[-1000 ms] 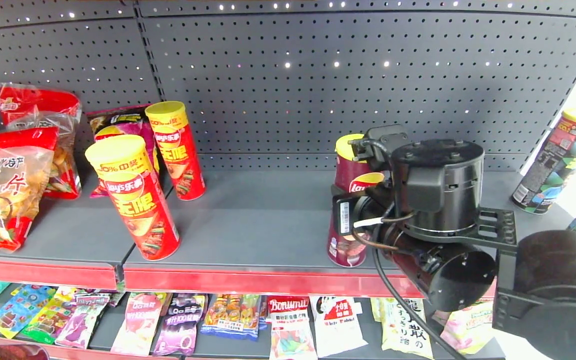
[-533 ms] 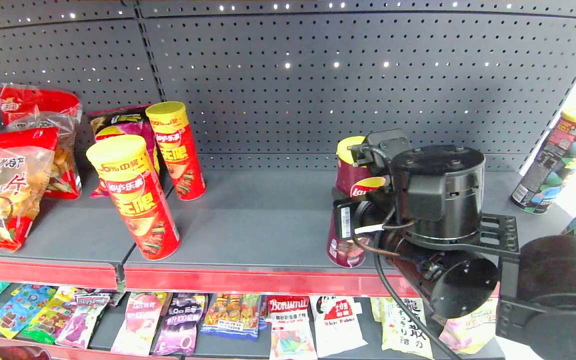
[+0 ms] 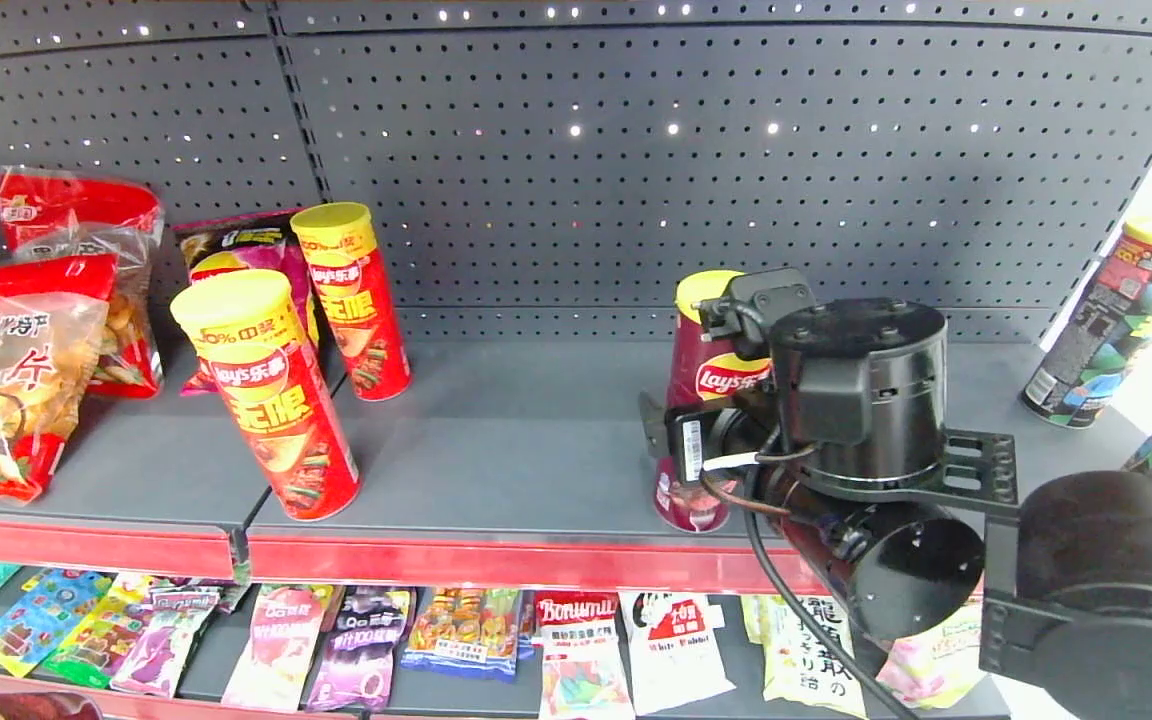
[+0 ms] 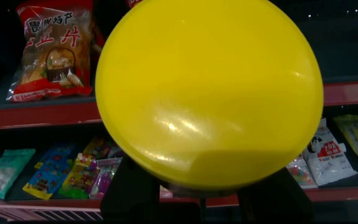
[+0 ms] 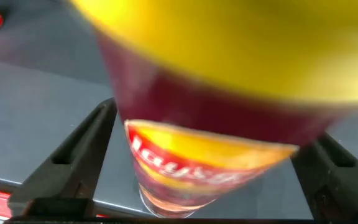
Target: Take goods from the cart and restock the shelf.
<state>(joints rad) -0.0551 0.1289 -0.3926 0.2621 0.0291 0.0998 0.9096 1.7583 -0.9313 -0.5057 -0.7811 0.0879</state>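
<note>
- Head view: the maroon can (image 3: 698,370) stands upright on the shelf (image 3: 516,440), right of the middle and close to the near red edge. It is well apart from the two red cans (image 3: 271,400) and the snack bags (image 3: 11,370) at the left.
- Its long axis is vertical, with the yellow lid up, the base flat on the board and the logo turned toward the near side.
- The right gripper (image 3: 691,440) straddles the can's lower half from the near right.
- Right wrist view: the maroon can (image 5: 191,137) sits between the fingers (image 5: 67,168) of the right gripper (image 5: 197,186). Bare shelf (image 5: 36,106) shows between finger and can wall on both sides, so the jaws are spread and not pressing.
- By my judgement this can is delivered. This arm only needs to back out toward the near side without brushing the tall, narrow can.
- Left wrist view: a second can (image 4: 210,93) is seen end-on, its yellow lid toward the camera and its long axis running straight away from the wrist.
- The left gripper (image 4: 210,199) has dark fingers on either side of it. The can hangs in front of the shelves with nothing under it, so I take the jaws to be clamped on it.
- This second can is not yet shelved. Whether more goods wait in the cart cannot be told.
</note>
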